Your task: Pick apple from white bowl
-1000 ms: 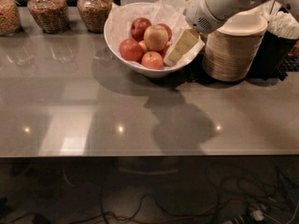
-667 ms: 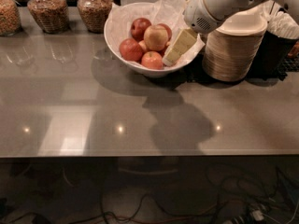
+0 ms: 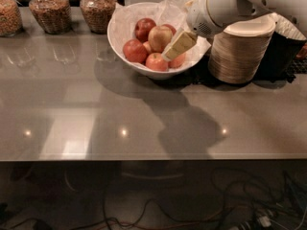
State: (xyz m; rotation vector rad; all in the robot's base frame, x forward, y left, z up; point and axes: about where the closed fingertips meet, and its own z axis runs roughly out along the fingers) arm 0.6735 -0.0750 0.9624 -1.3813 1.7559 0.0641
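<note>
Status: compared with a second ago, the pincer [image 3: 178, 46] has advanced slightly leftward and further in over the white bowl [image 3: 144, 70]. Its tip now sits at the right flank of the pale apple [image 3: 159, 37], above a small red apple [image 3: 156, 61]; I cannot confirm contact. The apples have not shifted. I cannot tell how far the pincer is open, nor whether it has hold of anything. The bowl stands at the back of the worktop [image 3: 144, 123], just beside the stacked beige bowls [image 3: 237, 56]. Judgement: the approach is nearly complete and no apple has been lifted. Before raising, I will verify that the apple is seated.
</note>
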